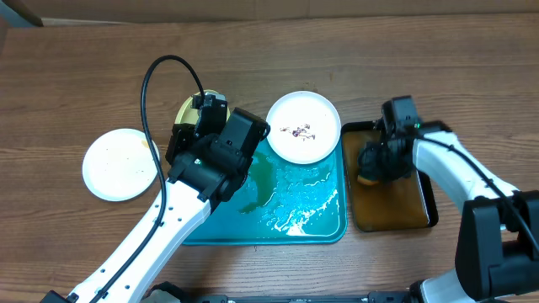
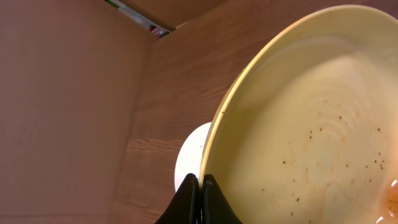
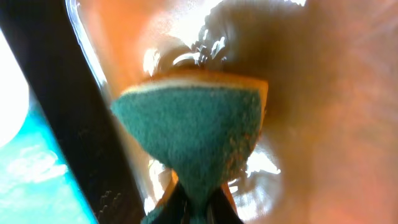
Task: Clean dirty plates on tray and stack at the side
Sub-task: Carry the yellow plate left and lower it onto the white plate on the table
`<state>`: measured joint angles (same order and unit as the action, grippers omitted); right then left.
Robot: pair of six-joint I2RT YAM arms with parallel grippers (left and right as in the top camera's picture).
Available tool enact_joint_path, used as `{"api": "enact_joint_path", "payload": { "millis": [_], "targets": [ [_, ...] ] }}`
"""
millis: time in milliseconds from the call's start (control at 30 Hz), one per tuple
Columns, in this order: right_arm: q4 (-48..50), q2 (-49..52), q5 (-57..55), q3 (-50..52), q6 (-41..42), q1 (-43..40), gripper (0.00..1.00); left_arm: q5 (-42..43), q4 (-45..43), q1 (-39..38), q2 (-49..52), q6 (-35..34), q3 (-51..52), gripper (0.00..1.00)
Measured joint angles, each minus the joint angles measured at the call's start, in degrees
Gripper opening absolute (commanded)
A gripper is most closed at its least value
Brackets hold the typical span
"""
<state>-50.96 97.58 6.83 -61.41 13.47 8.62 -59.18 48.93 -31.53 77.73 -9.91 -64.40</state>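
Sponge (image 3: 189,130): teal-green scouring face to the camera, yellow layer along its top, narrowing downward.
Right fingers (image 3: 177,208): pinched on the sponge's lower end.
Brownish liquid (image 3: 323,112): glossy, glaring, behind the sponge.
Black tray (image 3: 81,124): its rim runs diagonally beside the sponge.
Teal tray (image 3: 37,180): wet, outside that rim.
White plate (image 3: 9,99): only a sliver shows.

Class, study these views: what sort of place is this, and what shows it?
Probably a robot test bench staged for dishwashing, not a real kitchen: a wooden table, a wet teal tray with a smeared white plate, and a black tray of brownish liquid with a sponge.
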Motion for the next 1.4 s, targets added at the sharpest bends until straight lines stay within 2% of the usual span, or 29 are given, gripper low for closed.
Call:
{"api": "enact_joint_path", "payload": {
  "millis": [133, 300, 567, 767, 933, 1133, 1400],
  "targets": [
    [-10.82, -0.02, 0.44, -7.37, 0.00, 0.00, 0.04, -0.57, 0.87, 0.00, 0.00, 0.31, 0.00, 0.04],
    [-13.68, -0.02, 0.42, -7.82, -0.02, 0.00, 0.04, -0.59, 1.03, 0.00, 0.00, 1.29, 0.00, 0.04],
    [-2.56, 0.09, 0.46, 1.70, 1.40, 0.00, 0.04, 5.27, 1.27, 0.00, 0.00, 8.94, 0.00, 0.04],
    [9.84, 0.31, 0.92, 8.37, 3.98, -0.02, 0.04, 11.76, 1.27, 0.00, 0.00, 16.02, 0.00, 0.04],
    [16.94, 0.35, 1.38, 8.81, 4.96, 0.00, 0.04, 9.99, 1.31, 0.00, 0.00, 15.85, 0.00, 0.04],
    [9.73, 0.37, 1.90, 6.56, 5.44, 0.00, 0.04, 5.38, 1.81, 0.00, 0.00, 12.79, 0.00, 0.04],
    [1.73, -2.14, 1.03, 1.20, 4.68, 0.00, 0.04, 7.56, 2.75, 0.00, 0.00, 9.31, 0.00, 0.04]
  ]
}}
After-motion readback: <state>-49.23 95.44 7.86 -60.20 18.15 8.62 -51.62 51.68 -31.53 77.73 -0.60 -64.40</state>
